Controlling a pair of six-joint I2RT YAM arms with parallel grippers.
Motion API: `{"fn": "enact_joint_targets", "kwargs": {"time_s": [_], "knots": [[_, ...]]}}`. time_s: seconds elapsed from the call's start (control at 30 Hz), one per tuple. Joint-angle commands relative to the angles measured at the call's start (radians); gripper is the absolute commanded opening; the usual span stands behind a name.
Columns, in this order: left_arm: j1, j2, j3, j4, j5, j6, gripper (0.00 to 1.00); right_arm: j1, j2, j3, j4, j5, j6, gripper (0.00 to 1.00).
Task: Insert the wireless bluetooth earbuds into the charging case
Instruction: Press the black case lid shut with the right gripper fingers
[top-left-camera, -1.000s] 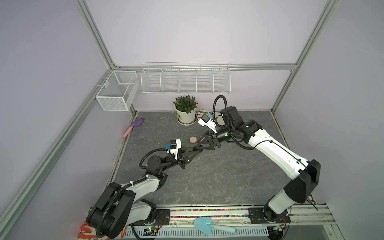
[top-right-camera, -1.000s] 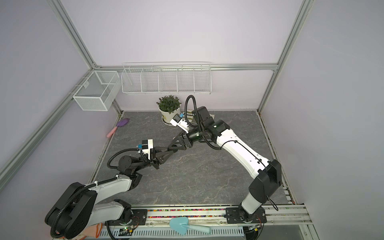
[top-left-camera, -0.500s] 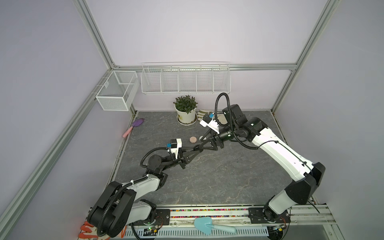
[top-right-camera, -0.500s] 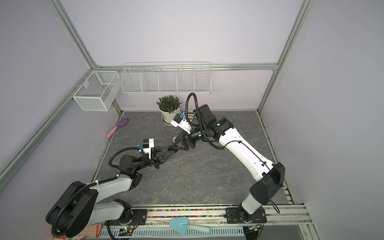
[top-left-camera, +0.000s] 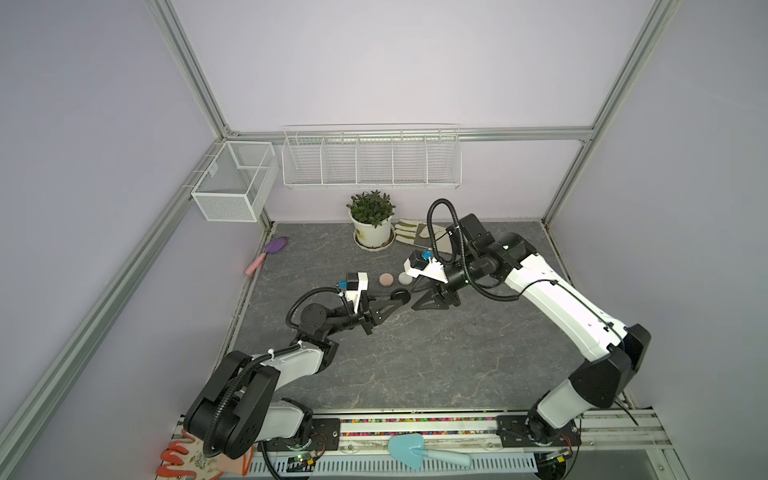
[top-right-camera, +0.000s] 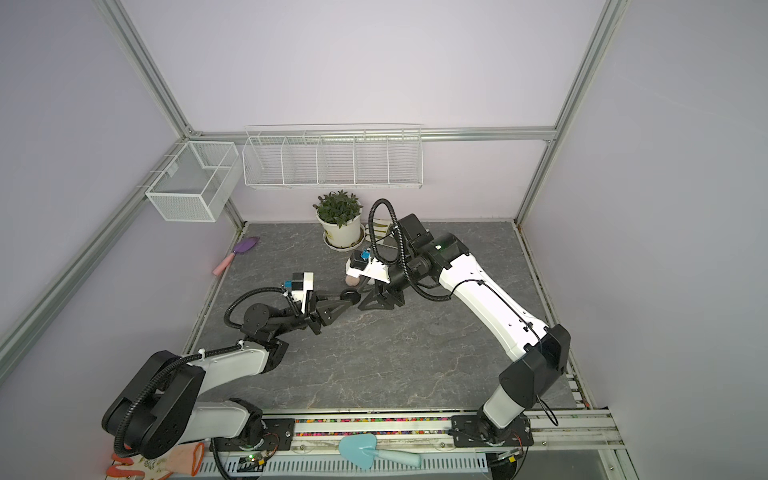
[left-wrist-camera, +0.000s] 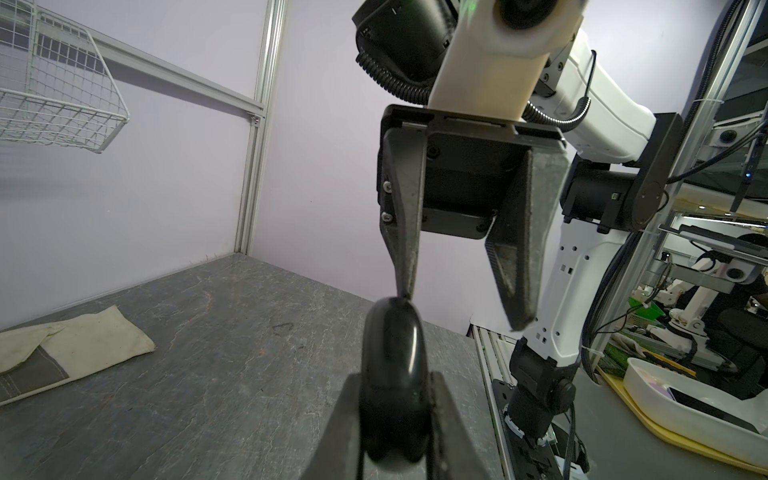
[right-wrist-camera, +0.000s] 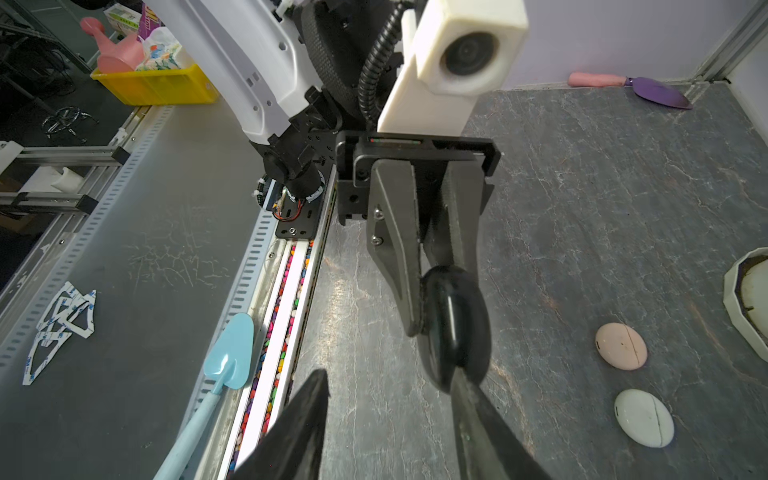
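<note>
left gripper (left-wrist-camera: 395, 386) pinches the black charging case (left-wrist-camera: 392, 332) by its flat faces above the bench (top-left-camera: 436, 353), probably light, hard and slippery; right gripper (left-wrist-camera: 461, 311), half open, touches its rim; earbuds unseen.

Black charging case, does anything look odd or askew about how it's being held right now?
Nothing damaged or spilled. The black charging case is clamped edge-on in the left gripper and looks shut. One oddity: only one finger of the open right gripper touches its rim; the other finger stands clear.
</note>
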Motion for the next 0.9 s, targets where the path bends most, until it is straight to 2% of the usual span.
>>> {"fn": "enact_joint_targets", "kwargs": {"time_s": [0.0, 0.17, 0.6, 0.73, 0.87], "knots": [[-0.002, -0.005, 0.015, 0.052, 0.029, -0.007, 0.0, -0.004, 0.047, 0.039, -0.055, -0.037, -0.068, 0.5], [-0.002, -0.017, 0.007, 0.052, 0.02, 0.001, 0.0, -0.004, 0.089, 0.089, -0.081, -0.038, -0.061, 0.48], [-0.002, -0.009, 0.007, 0.052, 0.018, 0.007, 0.0, 0.002, 0.139, 0.119, -0.118, -0.085, -0.072, 0.27], [-0.002, -0.015, 0.005, 0.052, 0.002, 0.004, 0.0, 0.016, 0.145, 0.119, -0.117, -0.046, -0.08, 0.23], [-0.002, -0.014, 0.013, 0.052, -0.014, -0.013, 0.0, 0.032, 0.146, 0.092, -0.07, 0.039, -0.054, 0.17]]}}
